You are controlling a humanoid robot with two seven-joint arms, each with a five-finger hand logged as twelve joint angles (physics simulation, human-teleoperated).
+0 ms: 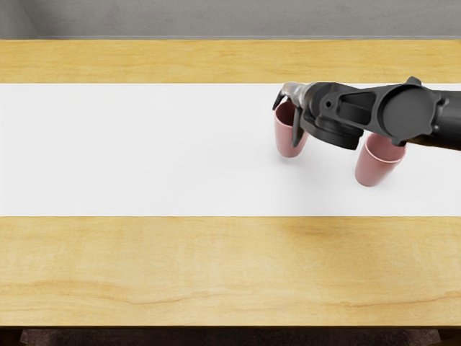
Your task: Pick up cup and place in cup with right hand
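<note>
Pinching a smooth tapered cup (287, 142), right hand (308, 103), curved dark fingers (297, 128), round-rimmed pink cup (374, 169) nearby

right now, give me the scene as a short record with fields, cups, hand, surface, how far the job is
cups: two, both pink
cup one: left cup, at the right hand
cup two: right cup, standing on the white strip, rim partly behind the right arm
grip: cannot tell if firm
surface: wooden table under the strip
left hand: not in view
task state: cups apart, not nested
</note>
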